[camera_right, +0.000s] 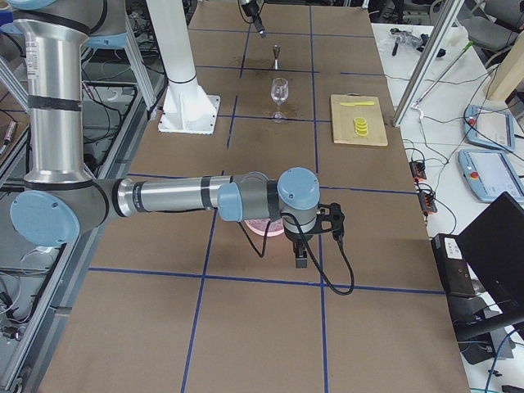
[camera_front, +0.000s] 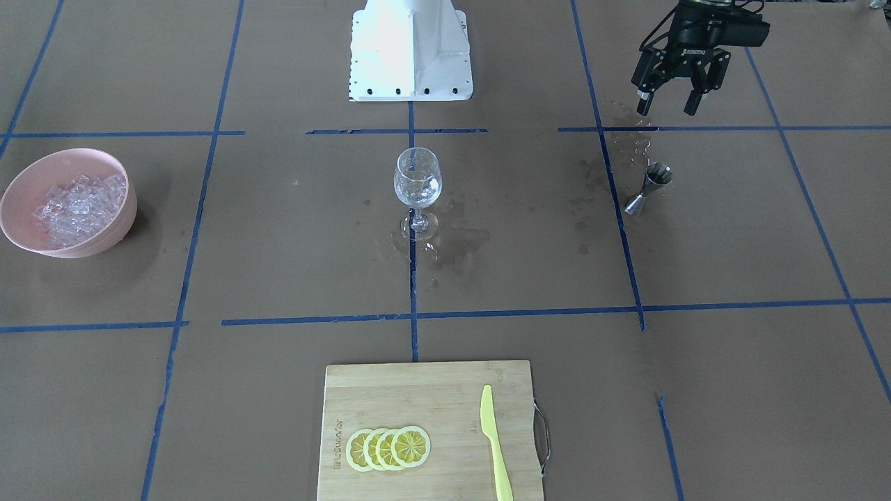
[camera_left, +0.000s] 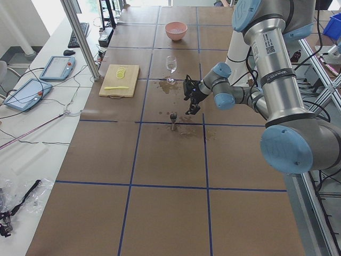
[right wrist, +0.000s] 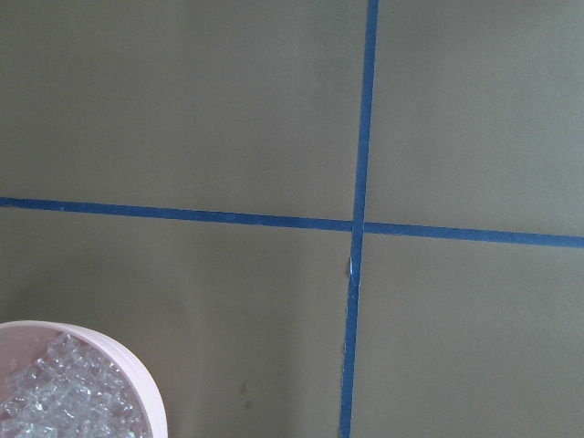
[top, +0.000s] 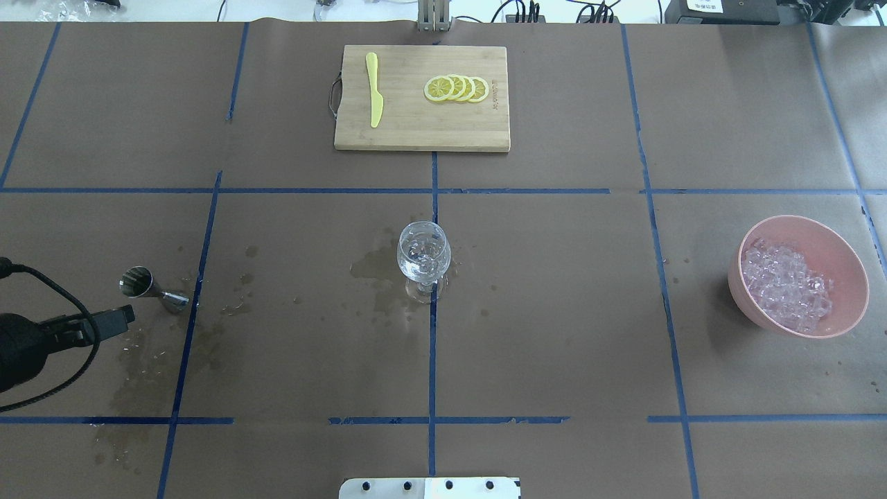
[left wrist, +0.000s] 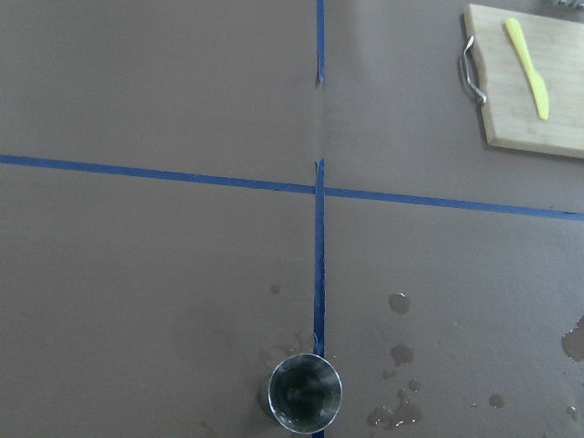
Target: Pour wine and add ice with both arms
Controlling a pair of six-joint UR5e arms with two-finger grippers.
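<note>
While spreading brown under blue tape lines (camera_front: 487,313), showing wet stains (camera_front: 466,240) around the central wine glass (camera_front: 418,184): table (camera_front: 278,229). Sitting heaped in the pink bowl (camera_front: 21,188), mid left: ice (camera_front: 76,209). Hanging upper right, fingers apart and empty, wearing ROBOTIQ lettering: left hand (camera_front: 668,108). Showing fingers apart: right hand (camera_right: 300,262). Flanking in side views: desks (camera_left: 53,90), tablets (camera_left: 57,68).

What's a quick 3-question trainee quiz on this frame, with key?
1. True or false: the left tool is gripping the jigger.
2. What lies beside the lemon slices on the cutting board? A) yellow knife B) spoon C) ice bowl
3. How many lemon slices are there?
Key: 1 false, it hangs open, apart from the jigger; 2 A; 3 four.
</note>
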